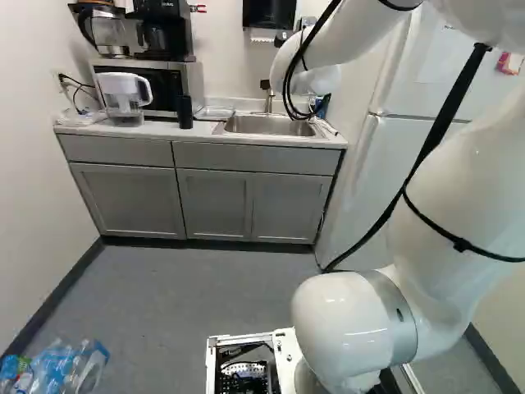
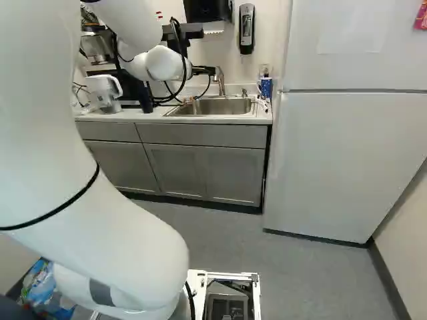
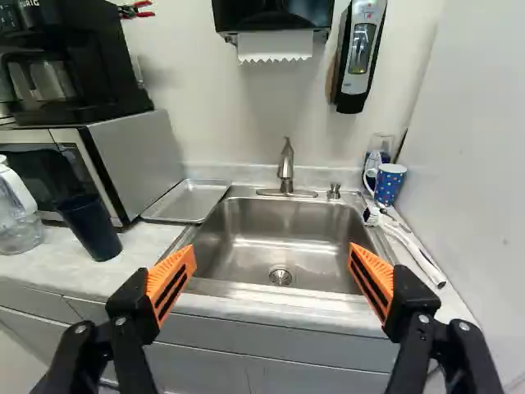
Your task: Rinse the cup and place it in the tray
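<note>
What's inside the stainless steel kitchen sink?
Inside the stainless steel kitchen sink, I can see a round metal drain in the floor. The near inner wall is hidden below the front rim, and both orange finger pads cover the near corners.

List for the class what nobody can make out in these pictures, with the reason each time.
- Inside of the spotted cup: wrist view, too small to tell.
- Foot of the clear glass: wrist view, hidden behind that cup.
- Inside of the dark tumbler: wrist view, too dark.
- Contents of the cabinets: left base view, hidden by closed doors.
</note>
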You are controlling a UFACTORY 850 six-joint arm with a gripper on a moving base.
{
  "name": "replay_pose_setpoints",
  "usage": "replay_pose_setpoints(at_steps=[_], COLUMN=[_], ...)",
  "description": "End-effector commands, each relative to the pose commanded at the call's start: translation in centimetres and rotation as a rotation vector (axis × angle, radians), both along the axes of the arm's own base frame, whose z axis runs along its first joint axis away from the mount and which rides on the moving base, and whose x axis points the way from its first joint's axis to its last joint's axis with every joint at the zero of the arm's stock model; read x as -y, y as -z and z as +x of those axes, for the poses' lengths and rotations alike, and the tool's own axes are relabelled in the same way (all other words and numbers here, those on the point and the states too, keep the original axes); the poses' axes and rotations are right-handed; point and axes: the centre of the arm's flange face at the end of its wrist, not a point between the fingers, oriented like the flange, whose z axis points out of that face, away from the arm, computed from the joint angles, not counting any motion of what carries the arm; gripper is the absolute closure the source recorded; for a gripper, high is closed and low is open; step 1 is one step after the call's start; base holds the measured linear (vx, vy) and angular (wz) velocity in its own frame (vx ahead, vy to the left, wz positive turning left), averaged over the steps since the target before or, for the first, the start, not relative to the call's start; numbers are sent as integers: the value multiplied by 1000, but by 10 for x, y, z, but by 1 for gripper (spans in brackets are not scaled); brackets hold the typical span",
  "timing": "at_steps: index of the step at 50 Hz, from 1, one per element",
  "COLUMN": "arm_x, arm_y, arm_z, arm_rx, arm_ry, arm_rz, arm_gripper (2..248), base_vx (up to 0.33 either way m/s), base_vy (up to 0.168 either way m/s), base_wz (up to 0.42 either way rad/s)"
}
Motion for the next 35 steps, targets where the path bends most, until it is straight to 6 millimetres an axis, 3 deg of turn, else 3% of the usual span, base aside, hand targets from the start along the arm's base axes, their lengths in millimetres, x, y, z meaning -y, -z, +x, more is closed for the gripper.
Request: replay_pose_setpoints(at_steps=[11, 35], arm_x=[0, 0], arm_y=[-12, -12], arm_z=[2, 2], arm_rx=[23, 23], arm_ry=[0, 0], arm_rz=[0, 0], arm_gripper=[3, 3], base_vx=[0, 6], base_vy=[0, -2], base_wz=[0, 1])
